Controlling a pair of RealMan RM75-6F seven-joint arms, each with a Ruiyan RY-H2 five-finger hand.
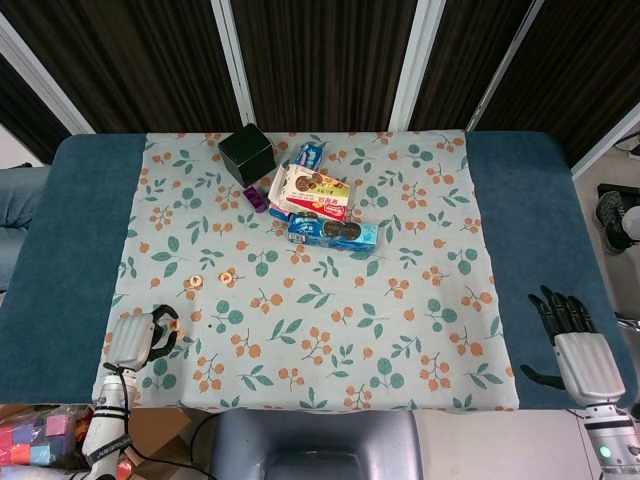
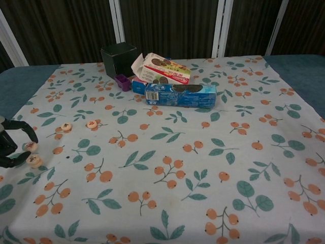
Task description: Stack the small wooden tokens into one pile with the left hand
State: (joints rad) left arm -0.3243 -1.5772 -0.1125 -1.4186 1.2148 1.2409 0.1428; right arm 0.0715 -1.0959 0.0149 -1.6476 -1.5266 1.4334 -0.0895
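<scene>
Left hand (image 2: 11, 145) curled over two tokens (image 2: 33, 160) (grip unclear), right hand (image 1: 573, 335) spread empty, head view only

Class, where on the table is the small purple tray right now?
In the head view, the purple tray sits in the far, left-of-centre part of the floral cloth, just in front of the black box and left of the biscuit boxes.

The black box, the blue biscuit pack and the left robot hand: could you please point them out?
black box (image 1: 246, 153), head view, top face.
blue biscuit pack (image 2: 180, 95), chest view, front side.
left robot hand (image 1: 134, 338), head view, grey back.
</scene>
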